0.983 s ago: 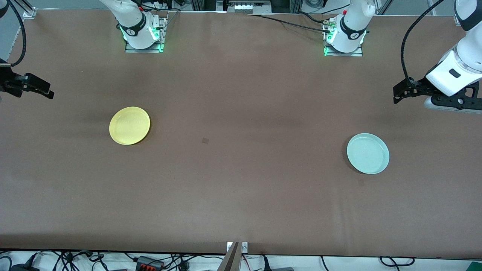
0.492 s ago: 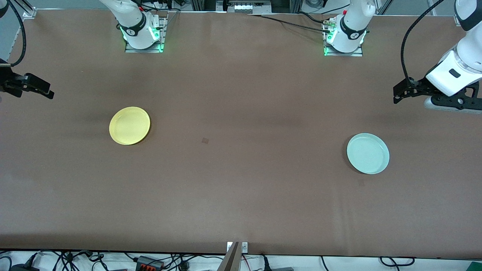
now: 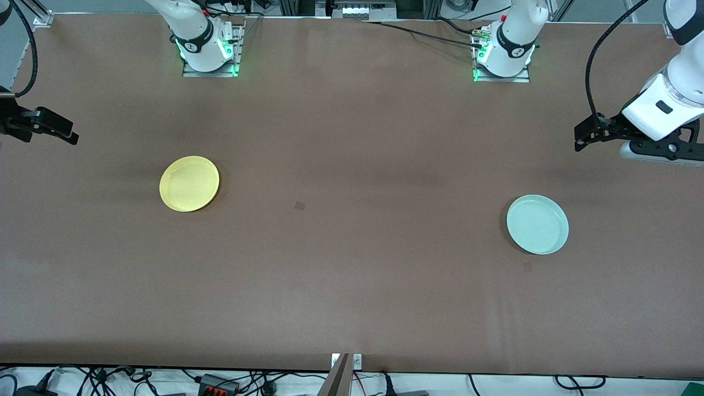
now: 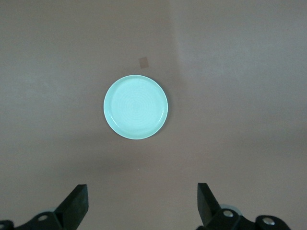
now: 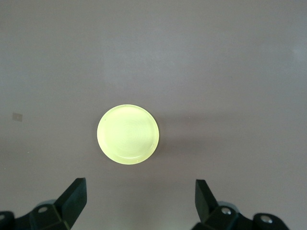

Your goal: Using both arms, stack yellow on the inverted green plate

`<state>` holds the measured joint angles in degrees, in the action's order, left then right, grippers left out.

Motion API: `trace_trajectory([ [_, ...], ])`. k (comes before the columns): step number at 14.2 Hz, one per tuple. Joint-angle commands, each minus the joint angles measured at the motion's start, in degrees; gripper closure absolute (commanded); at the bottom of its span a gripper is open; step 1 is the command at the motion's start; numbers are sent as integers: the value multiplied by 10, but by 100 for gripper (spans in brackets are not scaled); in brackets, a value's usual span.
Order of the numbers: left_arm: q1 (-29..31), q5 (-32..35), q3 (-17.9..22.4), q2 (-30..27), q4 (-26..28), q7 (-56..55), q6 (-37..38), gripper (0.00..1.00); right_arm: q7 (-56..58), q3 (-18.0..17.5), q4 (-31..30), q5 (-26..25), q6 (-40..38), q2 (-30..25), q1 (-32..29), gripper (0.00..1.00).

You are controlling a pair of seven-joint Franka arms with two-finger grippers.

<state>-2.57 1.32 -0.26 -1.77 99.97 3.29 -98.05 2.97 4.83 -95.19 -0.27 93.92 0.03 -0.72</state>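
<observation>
Brown surface (image 3: 352,286) | round mint-green plate (image 3: 537,224) upright, round yellow plate (image 3: 189,183) well apart: nothing done | my left end effector (image 4: 141,203), right end effector (image 5: 139,201): fingers apart, raised, empty.

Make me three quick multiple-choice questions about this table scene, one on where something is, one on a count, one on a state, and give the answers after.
1. Where is the green plate?
A. toward the left arm's end of the table
B. toward the right arm's end
C. on the yellow plate

2. How many plates lie on the table?
A. one
B. two
C. three

3. How is the left gripper?
A. shut on the green plate
B. shut on nothing
C. open, holding nothing

Answers: 1 A, it lies below the left gripper in the front view, far from the yellow plate. 2 B, one yellow and one green. 3 C, its fingers stand wide apart over bare table.
</observation>
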Motion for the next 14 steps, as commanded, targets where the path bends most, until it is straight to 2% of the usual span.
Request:
trace_trajectory([
  [1,0,9,0,-6,-2,10,5,0,5,-2,-8,-2,-1,-8,-2,0],
  [4,2,8,3,2,-2,10,5,0,5,-2,-8,-2,-1,-7,-2,0],
  [8,13,6,8,53,-3,10,31,0,5,-2,-8,-2,-1,-7,-2,0],
  [10,41,6,8,76,-2,15,39,0,5,-2,-8,-2,-1,-6,-2,0],
  [14,73,5,7,175,-10,44,-62,0,5,-2,-8,-2,-1,-5,-2,0],
])
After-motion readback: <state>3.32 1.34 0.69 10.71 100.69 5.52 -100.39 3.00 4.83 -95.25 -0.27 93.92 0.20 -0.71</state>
